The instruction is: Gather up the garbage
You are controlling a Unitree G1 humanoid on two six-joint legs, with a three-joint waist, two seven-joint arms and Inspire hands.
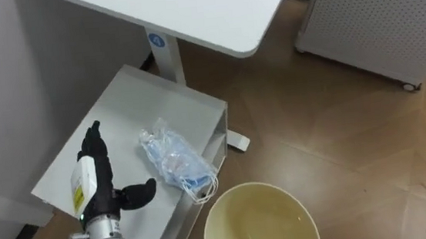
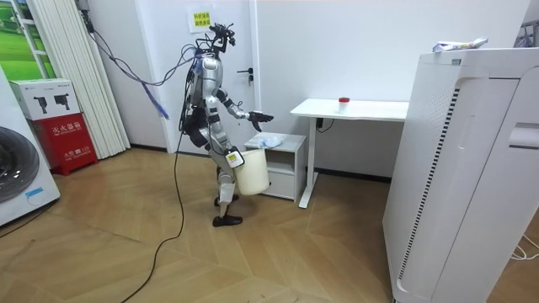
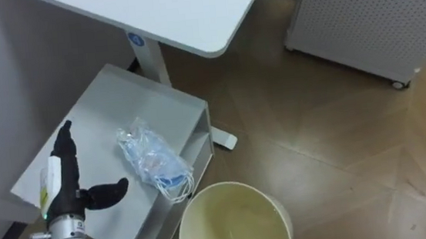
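Observation:
The garbage (image 1: 174,158) is a crumpled clear plastic bag with blue face masks inside, and it lies on top of a low grey cabinet (image 1: 119,104). My left hand (image 1: 98,176) hovers over the cabinet top just left of the bag, open, fingers straight and thumb pointing toward it, not touching. A cream round bin (image 1: 236,210) hangs open-mouthed below and to the right of the cabinet's front corner. In the room view I stand in front of the cabinet (image 2: 282,164), with the bin (image 2: 253,172) off the floor at my right hand (image 2: 235,157) by my hip.
A white desk (image 1: 203,8) stands over the cabinet's far side on a white leg (image 1: 167,58). A white perforated unit on castors (image 1: 381,12) stands at the back right. A wall runs along the left. Wooden floor lies open to the right.

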